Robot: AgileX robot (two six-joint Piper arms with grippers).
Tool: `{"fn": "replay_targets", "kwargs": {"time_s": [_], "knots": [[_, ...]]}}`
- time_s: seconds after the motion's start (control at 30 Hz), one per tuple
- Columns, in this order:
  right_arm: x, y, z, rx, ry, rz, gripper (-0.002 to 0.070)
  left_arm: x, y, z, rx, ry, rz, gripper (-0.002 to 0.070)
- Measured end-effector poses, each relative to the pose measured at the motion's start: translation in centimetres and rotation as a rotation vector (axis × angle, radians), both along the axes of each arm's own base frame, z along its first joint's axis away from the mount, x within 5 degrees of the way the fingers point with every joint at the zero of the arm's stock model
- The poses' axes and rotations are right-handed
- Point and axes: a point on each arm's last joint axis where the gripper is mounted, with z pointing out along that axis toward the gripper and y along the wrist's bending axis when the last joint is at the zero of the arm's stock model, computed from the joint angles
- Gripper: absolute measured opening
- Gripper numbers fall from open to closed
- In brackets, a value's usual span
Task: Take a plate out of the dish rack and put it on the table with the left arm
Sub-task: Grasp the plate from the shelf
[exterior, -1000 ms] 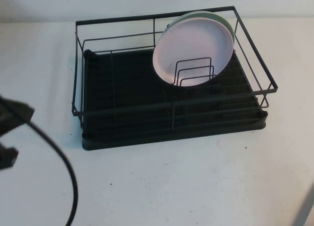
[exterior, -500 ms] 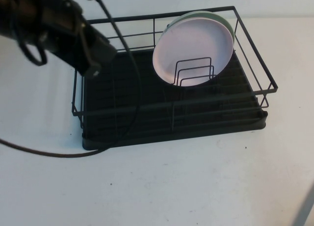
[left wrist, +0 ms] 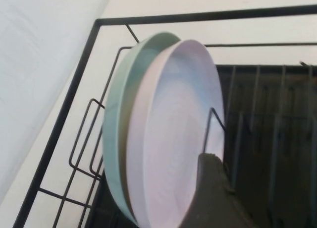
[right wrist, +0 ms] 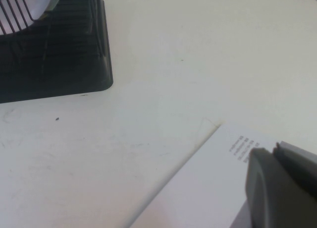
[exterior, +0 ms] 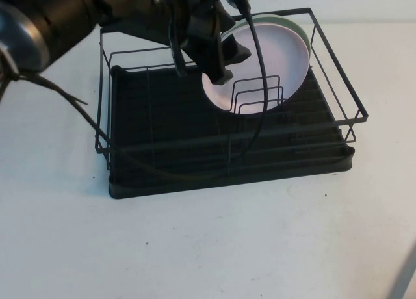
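The pale pink plate [exterior: 273, 49] stands upright in the small wire dividers [exterior: 259, 94] at the back right of the black dish rack [exterior: 162, 156]. A light teal plate [exterior: 300, 31] leans right behind it. My left gripper [exterior: 231, 62] reaches over the rack from the left and hovers open at the pink plate's left edge. In the left wrist view the pink plate [left wrist: 173, 134] and the teal plate [left wrist: 115, 124] fill the middle, and one dark finger [left wrist: 213, 198] shows in front of the pink face. My right gripper [right wrist: 280, 181] is shut and parked low over the table.
The white table [exterior: 214, 247] surrounds the rack. The left arm's black cable [exterior: 257, 110] hangs across the rack. A white printed sheet [right wrist: 208, 188] lies under the right gripper, and the rack's corner [right wrist: 94, 64] shows beyond it.
The left arm has swung from the table's left edge up over the rack and rightward to the pink plate's left edge. The plates and the rack have not moved.
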Motion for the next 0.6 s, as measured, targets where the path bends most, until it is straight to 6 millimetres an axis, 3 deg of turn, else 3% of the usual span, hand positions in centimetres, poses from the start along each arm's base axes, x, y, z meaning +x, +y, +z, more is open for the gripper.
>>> {"fn": "replay_targets", "kwargs": {"time_s": [0.27, 0.6], "knots": [[0.0, 0.0, 0.0, 0.000, 0.000, 0.000, -0.0018, 3.4, -1.6, -3.1, -0.038, -0.020, 0.057, 0.0384], [0.0, 0.0, 0.0, 0.000, 0.000, 0.000, -0.0018, 5.8, -2.3, -5.5, -0.113, -0.074, 0.155, 0.0383]]}}
